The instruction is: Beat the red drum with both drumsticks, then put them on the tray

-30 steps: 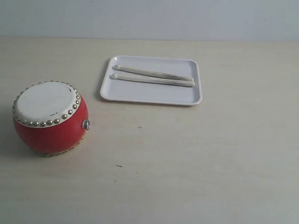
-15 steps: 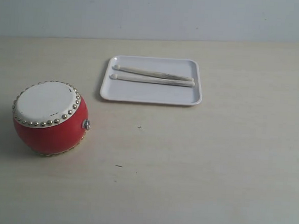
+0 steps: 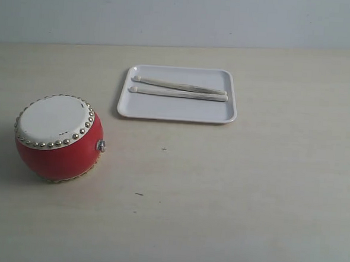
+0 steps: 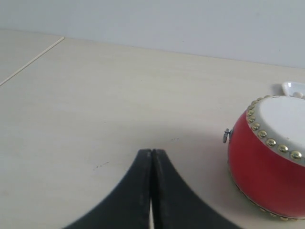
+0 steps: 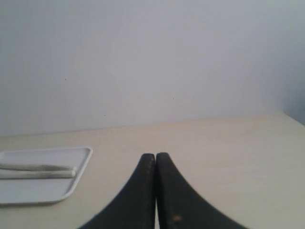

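Observation:
The red drum (image 3: 58, 138) with its cream skin and brass studs stands on the table at the left. Both pale drumsticks (image 3: 179, 88) lie side by side on the white tray (image 3: 176, 110) farther back, tips pointing left. No arm shows in the exterior view. In the left wrist view my left gripper (image 4: 151, 151) is shut and empty, well above the table, with the drum (image 4: 269, 164) a short way off. In the right wrist view my right gripper (image 5: 155, 155) is shut and empty, apart from the tray (image 5: 43, 188) and the drumstick ends (image 5: 38, 171).
The pale wooden table (image 3: 248, 189) ends at a plain light wall (image 3: 182, 15) behind the tray. A seam or table edge (image 4: 31, 59) runs across one corner of the left wrist view.

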{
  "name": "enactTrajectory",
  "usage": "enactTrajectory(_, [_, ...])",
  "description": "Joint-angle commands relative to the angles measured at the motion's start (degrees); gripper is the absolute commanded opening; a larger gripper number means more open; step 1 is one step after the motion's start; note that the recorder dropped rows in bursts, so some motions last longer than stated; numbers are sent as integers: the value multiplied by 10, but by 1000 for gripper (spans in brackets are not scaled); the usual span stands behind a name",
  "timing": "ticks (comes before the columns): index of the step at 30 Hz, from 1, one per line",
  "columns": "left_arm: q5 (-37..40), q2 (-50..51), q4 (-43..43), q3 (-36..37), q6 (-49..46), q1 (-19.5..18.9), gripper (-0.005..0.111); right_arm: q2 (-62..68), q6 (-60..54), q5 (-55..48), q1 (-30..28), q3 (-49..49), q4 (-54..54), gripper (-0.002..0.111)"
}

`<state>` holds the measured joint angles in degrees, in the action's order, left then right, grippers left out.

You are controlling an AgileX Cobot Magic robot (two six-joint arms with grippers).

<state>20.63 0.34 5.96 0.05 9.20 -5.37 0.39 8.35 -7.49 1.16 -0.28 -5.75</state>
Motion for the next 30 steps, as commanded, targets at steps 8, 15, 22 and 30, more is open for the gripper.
enactTrajectory(8, [-3,-3,-5,-1,-2,-2,0,-4,8,-91,-5,3,-7,0])
enactTrajectory(15, [-3,-3,-5,-1,-2,-2,0,-4,8,-91,-5,3,-7,0])
enactTrajectory(22, [-3,-3,-5,-1,-2,1,0,-4,8,-91,-5,3,-7,0])
enactTrajectory(30, [-3,-3,-3,-1,-2,69,0,-4,8,-91,-5,3,-7,0])
